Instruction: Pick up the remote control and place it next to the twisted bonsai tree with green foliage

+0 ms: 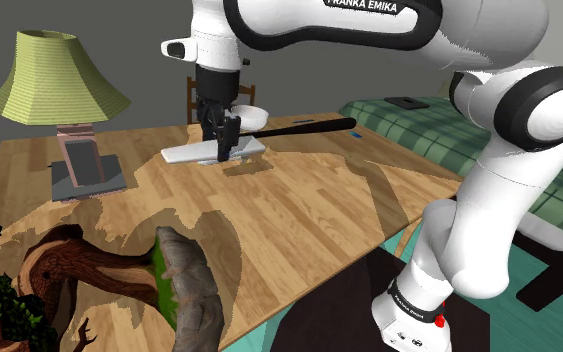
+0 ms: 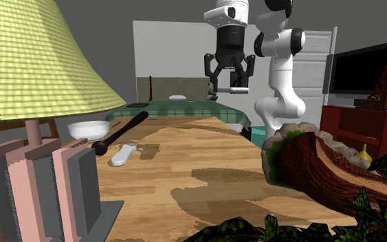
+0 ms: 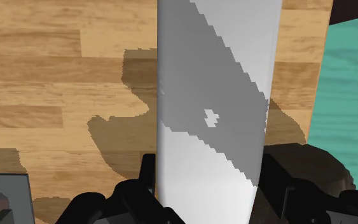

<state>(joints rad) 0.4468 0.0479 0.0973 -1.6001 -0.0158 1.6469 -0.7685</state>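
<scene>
Clasping the long, flat white remote control (image 1: 189, 153) across its narrow width, the black two-finger tool (image 1: 225, 145) holds it above the wooden surface (image 1: 309, 205). The remote's long axis runs left to right in the shoulder view, jutting out on both sides of the fingers. The twisted, brown-trunked bonsai tree (image 1: 74, 255) with dark green foliage stands at that view's near left, well apart from the tool. By my judgement the carry must therefore go left and nearer across the surface.
</scene>
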